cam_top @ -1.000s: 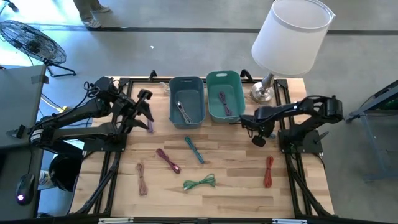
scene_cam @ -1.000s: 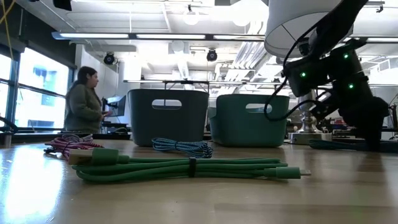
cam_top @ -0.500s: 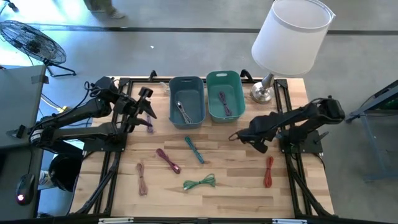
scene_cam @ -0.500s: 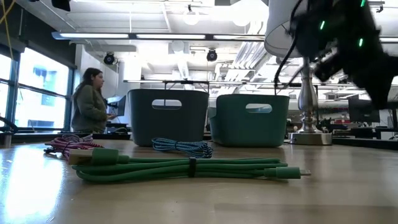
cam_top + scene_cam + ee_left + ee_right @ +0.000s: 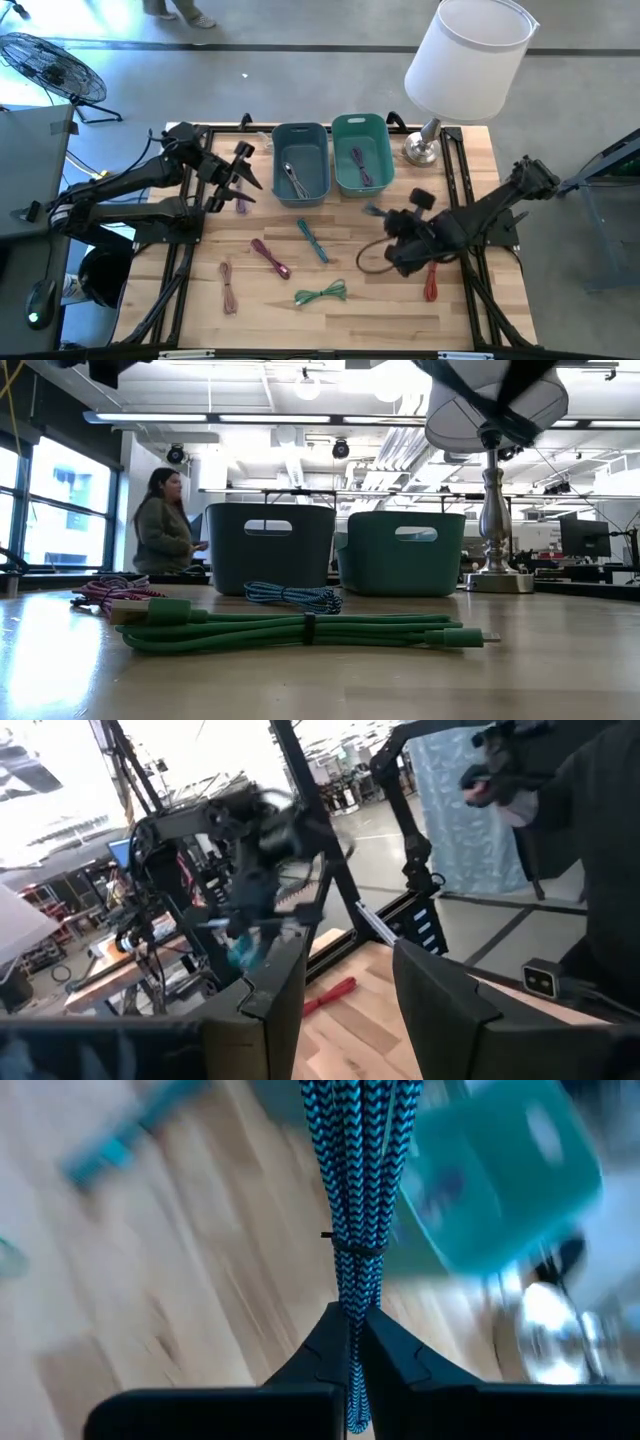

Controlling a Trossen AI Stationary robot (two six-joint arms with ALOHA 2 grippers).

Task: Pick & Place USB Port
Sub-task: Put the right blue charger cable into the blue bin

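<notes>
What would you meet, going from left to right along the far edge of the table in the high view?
blue-grey bin → green bin → lamp

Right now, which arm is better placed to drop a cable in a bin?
The right. Its claw is shut on a blue cable over the table, near the green bin. The left claw is open and empty by the table's left edge.
</notes>
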